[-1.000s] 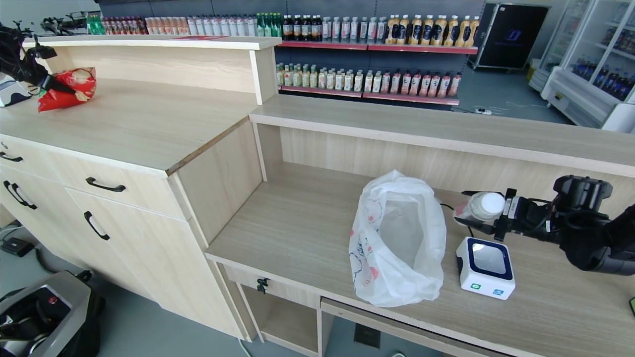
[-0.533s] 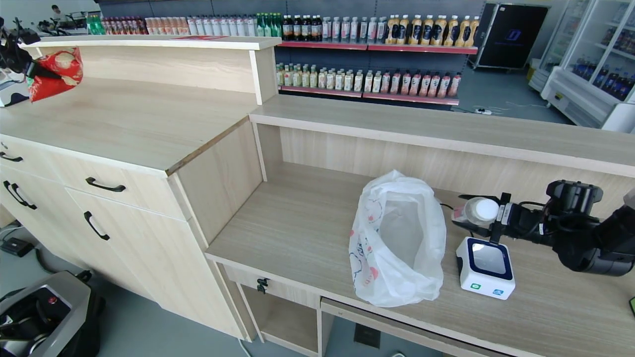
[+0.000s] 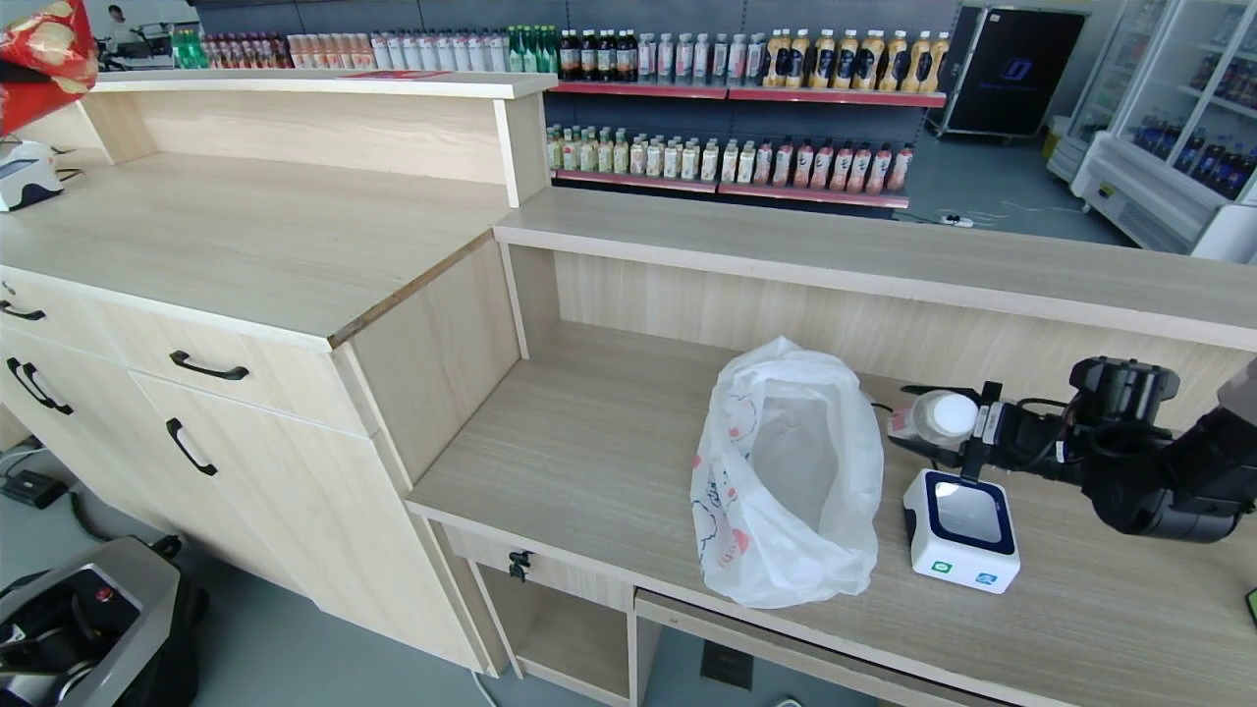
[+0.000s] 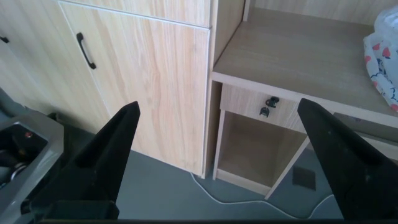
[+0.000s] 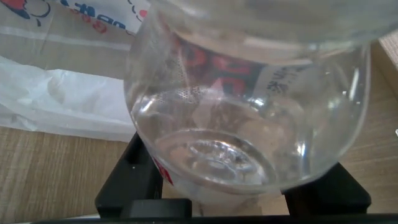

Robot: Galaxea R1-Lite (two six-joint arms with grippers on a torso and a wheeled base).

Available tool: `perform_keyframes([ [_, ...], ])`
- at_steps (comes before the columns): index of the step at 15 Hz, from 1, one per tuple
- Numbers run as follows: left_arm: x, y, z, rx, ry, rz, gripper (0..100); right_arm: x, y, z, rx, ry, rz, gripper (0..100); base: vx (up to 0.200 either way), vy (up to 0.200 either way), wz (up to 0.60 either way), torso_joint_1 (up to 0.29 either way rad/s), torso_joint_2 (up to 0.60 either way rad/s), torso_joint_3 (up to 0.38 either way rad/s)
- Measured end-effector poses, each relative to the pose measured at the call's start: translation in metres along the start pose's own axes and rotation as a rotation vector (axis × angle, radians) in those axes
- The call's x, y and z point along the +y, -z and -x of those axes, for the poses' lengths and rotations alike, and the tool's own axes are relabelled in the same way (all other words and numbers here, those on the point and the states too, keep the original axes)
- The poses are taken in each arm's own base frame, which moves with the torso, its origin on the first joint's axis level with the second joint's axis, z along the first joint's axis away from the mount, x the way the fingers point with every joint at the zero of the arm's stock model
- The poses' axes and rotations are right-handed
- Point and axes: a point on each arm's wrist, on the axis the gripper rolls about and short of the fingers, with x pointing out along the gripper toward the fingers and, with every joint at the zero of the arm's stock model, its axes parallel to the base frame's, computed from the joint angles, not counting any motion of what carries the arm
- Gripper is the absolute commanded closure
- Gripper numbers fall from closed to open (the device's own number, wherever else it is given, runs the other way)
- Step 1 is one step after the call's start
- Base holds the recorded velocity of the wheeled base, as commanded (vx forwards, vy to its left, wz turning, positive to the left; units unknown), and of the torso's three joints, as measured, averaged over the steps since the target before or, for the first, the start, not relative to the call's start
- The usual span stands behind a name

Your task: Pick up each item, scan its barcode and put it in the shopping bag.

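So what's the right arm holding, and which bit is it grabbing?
The right gripper holds a clear bottle with a white cap, jaws squeezing its sides.

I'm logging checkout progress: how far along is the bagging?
Done: nothing yet, it seems; the shopping bag looks empty. In hand: the right gripper is shut on a clear bottle, held close behind the scanner; whether it was scanned I cannot tell. Left: bagging that bottle. The left gripper is open, empty.
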Motion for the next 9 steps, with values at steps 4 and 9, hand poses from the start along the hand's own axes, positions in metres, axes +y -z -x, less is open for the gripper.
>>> perform_keyframes([
  [4,0.0,0.0,0.0,0.0,0.0,0.0,0,-0.004,-0.012,0.008,0.031,0.001,-0.125,100,0.0,0.0,0.0,0.0,0.0,0.0],
  [9,0.0,0.0,0.0,0.0,0.0,0.0,0,-0.035,-0.089,0.066,0.284,0.194,-0.645,100,0.0,0.0,0.0,0.0,0.0,0.0],
])
